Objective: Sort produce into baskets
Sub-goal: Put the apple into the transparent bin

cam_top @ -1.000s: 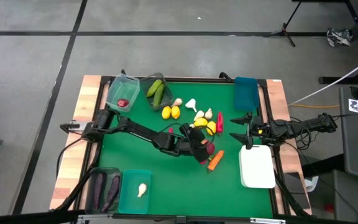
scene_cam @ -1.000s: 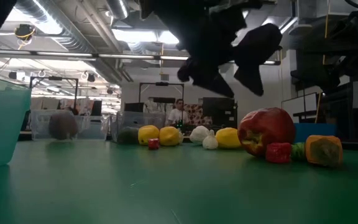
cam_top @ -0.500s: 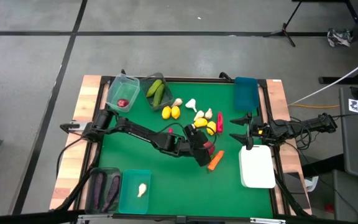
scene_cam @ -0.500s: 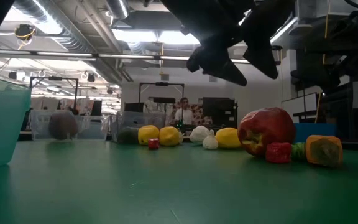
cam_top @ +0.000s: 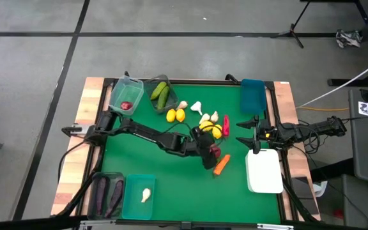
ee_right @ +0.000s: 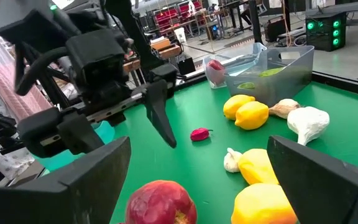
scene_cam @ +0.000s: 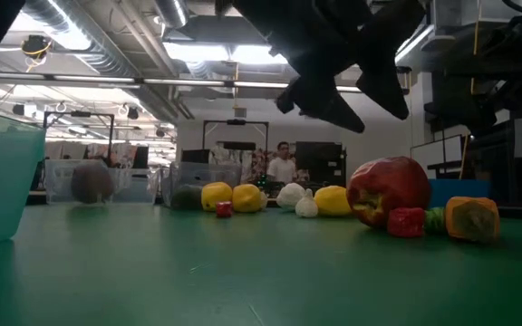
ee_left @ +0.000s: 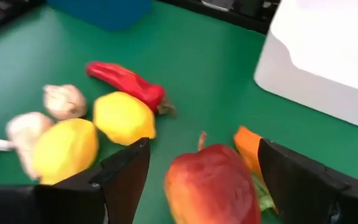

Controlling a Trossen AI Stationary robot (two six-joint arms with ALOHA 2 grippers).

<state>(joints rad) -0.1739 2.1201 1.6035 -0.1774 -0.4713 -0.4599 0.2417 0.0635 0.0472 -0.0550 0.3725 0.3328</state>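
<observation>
Green felt covers my desk (cam_top: 171,185), and pale wood frames it at the sides. My left claw (cam_top: 208,153) hangs open above the middle of the desk, over a big red apple (ee_left: 210,190), with its fingers (ee_left: 126,177) on both sides and not touching it. An orange carrot (cam_top: 222,165) lies just beside the apple, and two yellow lemons (ee_left: 95,127), white garlic bulbs (ee_left: 64,99) and a long red pepper (ee_left: 126,84) lie near. My right claw (cam_top: 246,128) waits open at the right edge of the desk, between the blue tub (cam_top: 252,96) and the flat white tray (cam_top: 264,171).

At the far left corner stand a clear tub (cam_top: 125,96) with a red fruit and a grey tub (cam_top: 161,94) with green cucumbers. At the near left corner a dark tub (cam_top: 106,195) holds purple eggplants, and a teal tub (cam_top: 138,197) holds one garlic.

Around the desk the floor (cam_top: 184,51) is grey with dark lines. In the low view, the room behind has ceiling lights (scene_cam: 188,52) and pipes, and a person (scene_cam: 282,165) stands far away.
</observation>
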